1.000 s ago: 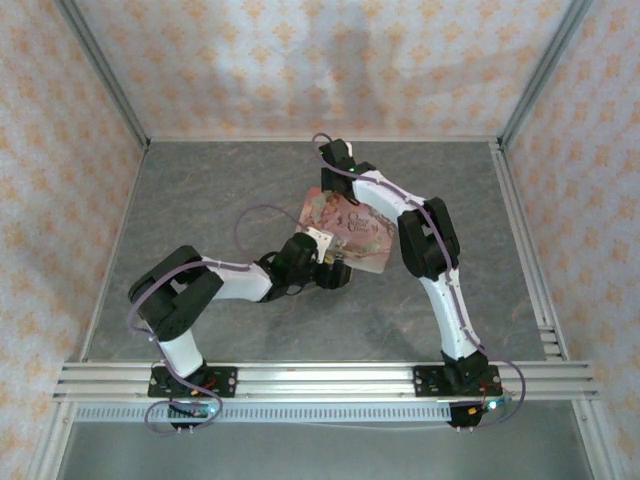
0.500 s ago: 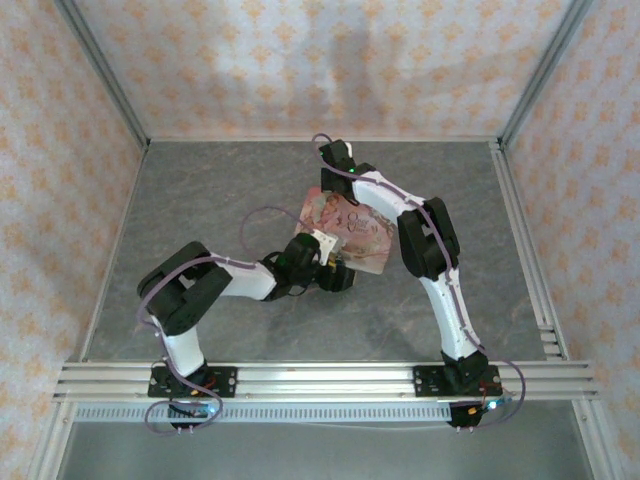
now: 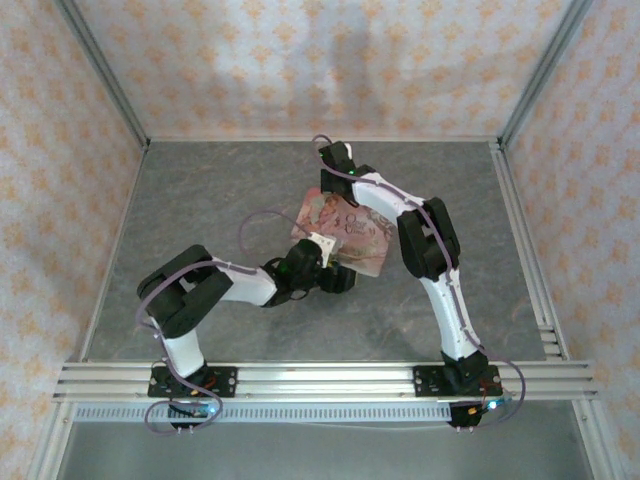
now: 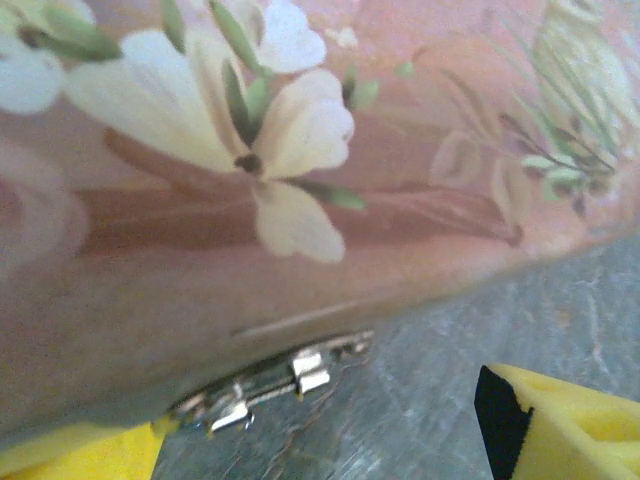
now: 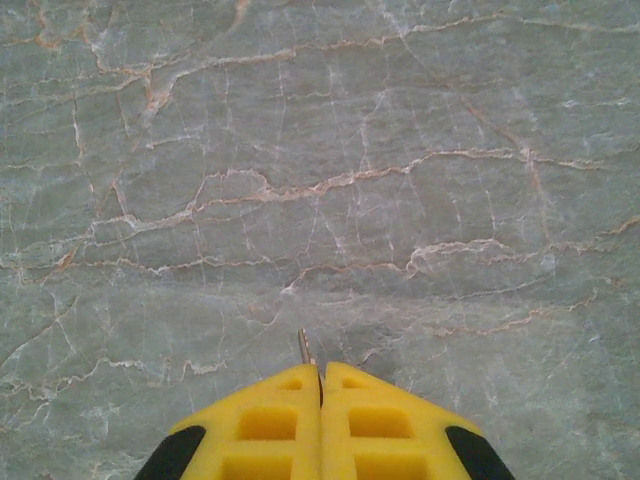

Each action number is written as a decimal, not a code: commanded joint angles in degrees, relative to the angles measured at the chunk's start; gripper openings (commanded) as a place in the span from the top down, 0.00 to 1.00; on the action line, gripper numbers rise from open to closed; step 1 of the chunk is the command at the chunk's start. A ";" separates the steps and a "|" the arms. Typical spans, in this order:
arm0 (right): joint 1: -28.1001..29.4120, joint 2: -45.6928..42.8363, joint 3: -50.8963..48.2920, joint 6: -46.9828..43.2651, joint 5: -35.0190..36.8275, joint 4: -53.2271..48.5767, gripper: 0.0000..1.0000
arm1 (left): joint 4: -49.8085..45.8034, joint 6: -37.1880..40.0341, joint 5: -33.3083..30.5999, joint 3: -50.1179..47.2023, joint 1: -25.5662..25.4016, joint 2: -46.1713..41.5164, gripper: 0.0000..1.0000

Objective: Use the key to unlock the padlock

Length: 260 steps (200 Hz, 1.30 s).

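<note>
Two arms are bolted to a metal rail (image 3: 330, 378) at the near edge of a grey marbled table (image 3: 200, 200). The left arm (image 3: 240, 282) lies low and folded, reaching toward the middle of the table, where its wrist sits against the near side of a pink floral box (image 3: 352, 232).

The left gripper (image 4: 320, 425) is spread wide, its yellow fingers (image 4: 565, 430) far apart with nothing clamped between them. One finger is clear of the box. The other lies below the box's lower edge, and whether it touches cannot be told. Just ahead of the fingers, the box's lid, painted with pale blossoms, is close and blurred. A small silver metal fitting (image 4: 290, 375) hangs at the lid's lower edge, just above the table. The blur leaves it unclear whether this is the padlock.

The box lies flat near the table's centre, between the two wrists. The right arm (image 3: 430, 245) rises from its base, bends at the elbow and reaches across to the box's far side.

The right gripper (image 5: 321, 368) is pressed closed and points at bare stone. It pinches the key (image 5: 304, 346), a thin pale sliver poking out from between the fingertips. Patterned walls (image 3: 330, 60) close off the far side of the table.
</note>
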 commanded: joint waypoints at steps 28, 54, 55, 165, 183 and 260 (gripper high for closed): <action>3.82 1.69 -3.80 0.41 -4.12 -10.52 1.00 | 10.97 -0.17 -11.68 -0.39 0.48 -1.80 0.16; 3.93 1.86 -3.57 0.62 -4.21 -10.51 1.00 | 16.10 0.37 -5.77 -0.36 0.48 -0.36 0.21; 3.92 1.91 -3.61 0.66 -4.17 -10.52 1.00 | 16.16 0.44 -5.49 -0.31 0.48 -0.33 0.21; 4.00 1.43 -3.78 0.18 -3.48 -11.26 1.00 | 17.51 0.98 0.71 0.03 1.97 -1.74 0.44; 4.00 1.27 -3.84 0.18 -3.46 -11.41 1.00 | 17.90 0.42 0.99 0.59 1.97 -0.79 0.44; 4.09 0.50 -4.39 -0.23 -2.98 -11.56 1.00 | 17.04 -0.62 1.04 2.20 2.15 1.25 0.74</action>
